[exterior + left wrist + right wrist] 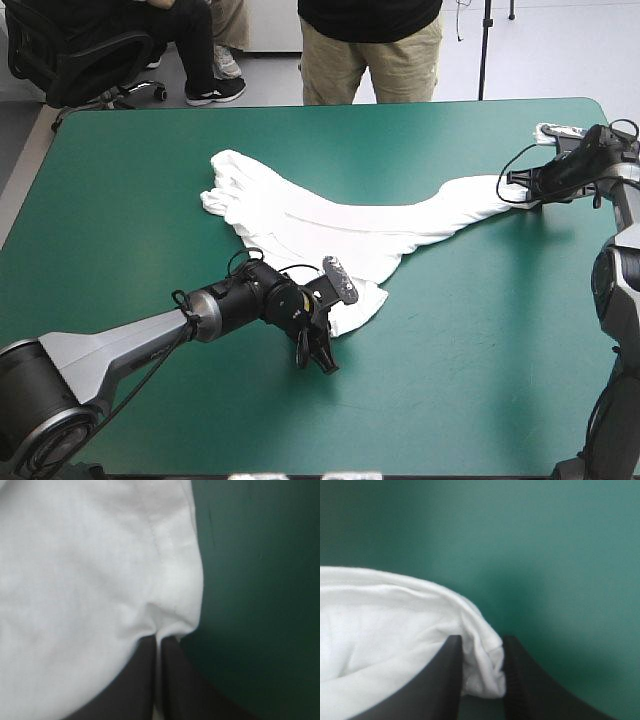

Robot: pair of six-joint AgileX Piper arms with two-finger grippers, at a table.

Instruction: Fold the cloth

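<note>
The left tool (157,639) pinches a hemmed corner of the T-shirt (330,225) toward the near edge of the table (110,220), and the right tool (482,647) nips a bunched fold near the far right corner. Between them the T-shirt lies stretched and rumpled across the table's middle. Light, soft and limp, it will likely sag, so hems and corners seem the surest holds.

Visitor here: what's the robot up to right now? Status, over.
Left gripper shut on the T-shirt, near corner. Right gripper closing on its far-right end. T-shirt stretched between them, not yet folded. No obstacle seen.
</note>
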